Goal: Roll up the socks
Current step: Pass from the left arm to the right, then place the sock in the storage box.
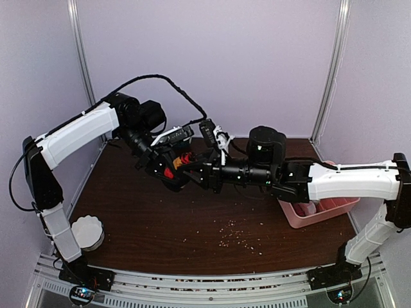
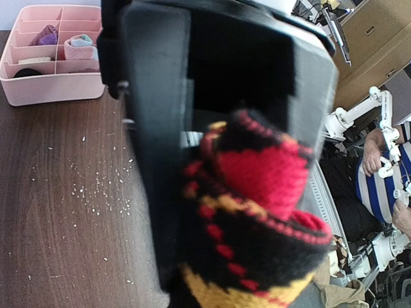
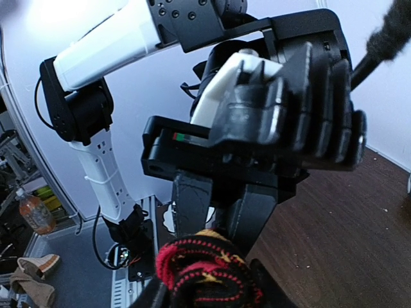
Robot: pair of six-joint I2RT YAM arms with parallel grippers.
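Several bundles (image 2: 80,46) in pink tray (image 2: 51,90); left fingers (image 2: 154,160) clamp argyle sock (image 2: 257,212); right fingers (image 1: 200,174) unclear.

Your left arm (image 1: 77,136) and right arm (image 1: 350,181) wear white shells over black joints. A black cable (image 1: 168,79) loops above the left one, whose black fingers (image 3: 191,205) hang below a housing dotted with small screws.
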